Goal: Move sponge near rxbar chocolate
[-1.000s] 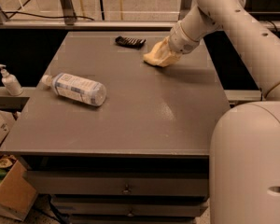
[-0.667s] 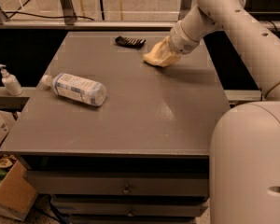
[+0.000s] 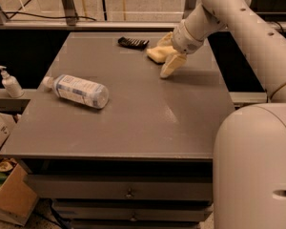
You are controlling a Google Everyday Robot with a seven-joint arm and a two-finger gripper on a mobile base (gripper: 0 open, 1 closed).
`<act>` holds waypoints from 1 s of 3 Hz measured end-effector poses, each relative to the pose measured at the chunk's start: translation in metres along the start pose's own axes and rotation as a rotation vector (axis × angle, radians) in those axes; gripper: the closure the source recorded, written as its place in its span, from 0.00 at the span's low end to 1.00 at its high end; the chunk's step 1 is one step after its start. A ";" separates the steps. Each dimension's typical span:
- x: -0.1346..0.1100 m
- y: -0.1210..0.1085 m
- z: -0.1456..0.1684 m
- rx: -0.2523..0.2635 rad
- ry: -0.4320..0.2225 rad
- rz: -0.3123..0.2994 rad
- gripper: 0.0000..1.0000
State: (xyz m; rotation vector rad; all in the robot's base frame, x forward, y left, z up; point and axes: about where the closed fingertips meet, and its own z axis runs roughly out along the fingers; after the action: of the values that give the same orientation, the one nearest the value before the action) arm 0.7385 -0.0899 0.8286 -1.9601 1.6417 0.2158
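Note:
The pale yellow sponge (image 3: 156,54) lies on the grey table (image 3: 133,113) at its far side. It sits just right of the dark rxbar chocolate (image 3: 133,43), a short gap apart. My gripper (image 3: 166,57) reaches in from the right and is open. One finger (image 3: 172,65) points down toward the table in front of the sponge. The other finger shows behind the sponge. The sponge rests between them.
A clear plastic bottle with a white label (image 3: 78,90) lies on its side at the table's left. A small pump dispenser (image 3: 10,83) stands on a ledge off the left edge. Cardboard boxes (image 3: 7,194) sit on the floor at lower left. Drawers run under the table front.
The gripper was shut on the sponge. Now its fingers have spread apart and the sponge lies on the table near the dark bar.

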 end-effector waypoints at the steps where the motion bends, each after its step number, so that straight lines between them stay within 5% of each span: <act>1: -0.002 -0.001 -0.003 0.000 0.000 0.000 0.00; 2: -0.006 0.001 -0.002 -0.011 -0.046 0.004 0.00; 3: -0.013 -0.004 -0.031 0.040 -0.120 0.005 0.00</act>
State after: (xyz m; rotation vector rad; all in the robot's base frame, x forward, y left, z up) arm 0.7321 -0.0940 0.8617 -1.8765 1.5621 0.2946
